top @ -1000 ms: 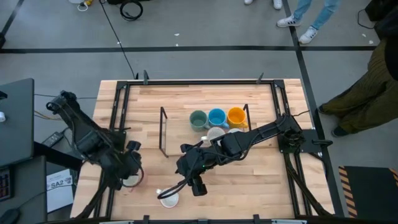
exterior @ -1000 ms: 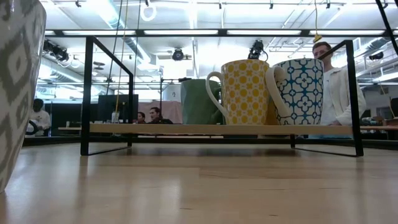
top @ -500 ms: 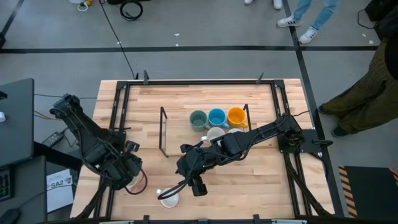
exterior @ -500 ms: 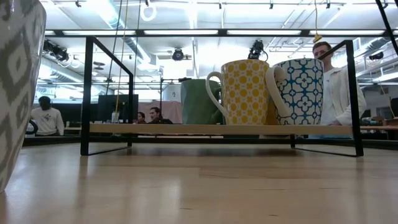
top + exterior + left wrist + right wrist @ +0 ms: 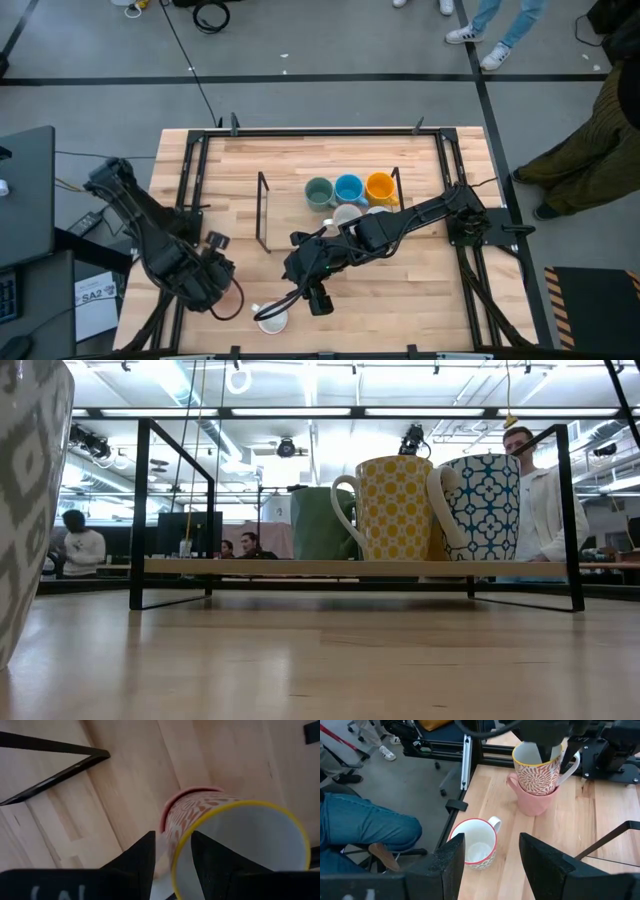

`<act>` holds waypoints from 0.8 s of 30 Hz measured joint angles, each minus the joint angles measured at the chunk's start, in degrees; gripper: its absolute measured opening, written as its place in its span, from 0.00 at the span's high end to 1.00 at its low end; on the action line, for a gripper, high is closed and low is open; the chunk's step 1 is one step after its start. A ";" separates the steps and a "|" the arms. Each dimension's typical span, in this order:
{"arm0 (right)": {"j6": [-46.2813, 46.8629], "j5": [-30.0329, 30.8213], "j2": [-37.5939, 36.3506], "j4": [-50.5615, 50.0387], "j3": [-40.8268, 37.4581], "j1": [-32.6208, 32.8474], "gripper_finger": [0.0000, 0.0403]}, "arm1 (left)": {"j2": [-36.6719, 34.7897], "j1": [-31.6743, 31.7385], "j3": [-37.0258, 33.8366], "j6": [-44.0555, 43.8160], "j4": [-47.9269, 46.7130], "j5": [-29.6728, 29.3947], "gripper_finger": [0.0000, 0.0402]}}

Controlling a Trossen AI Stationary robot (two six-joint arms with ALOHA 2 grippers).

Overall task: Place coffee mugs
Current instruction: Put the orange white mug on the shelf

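**While the left arm grips a patterned mug, the right hangs over the white one**

Since the table carries everything, it comes first; on it stands a black-framed rack with a wooden shelf, holding a green mug, a blue mug and an orange-yellow mug in a row, upright, with paler mugs just in front of them; the left arm reaches to the table's near left corner, and the left gripper has its fingers pinched over the rim of an orange-and-white spiral mug, one finger inside and one outside; that mug sits upright in or directly over a pink mug, mouths upward; whether they touch cannot be told; the right gripper hangs with fingers spread and nothing between them; just beyond and below it stands a red-rimmed white mug, upright, handle turned away; the right arm is the nearer to this mug, so it would likely descend on it.
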 joint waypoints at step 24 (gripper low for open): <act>0.00 0.00 0.04 0.02 -0.02 -0.02 0.52 | 2.02 0.00 -0.02 0.05 -0.05 0.50 0.92</act>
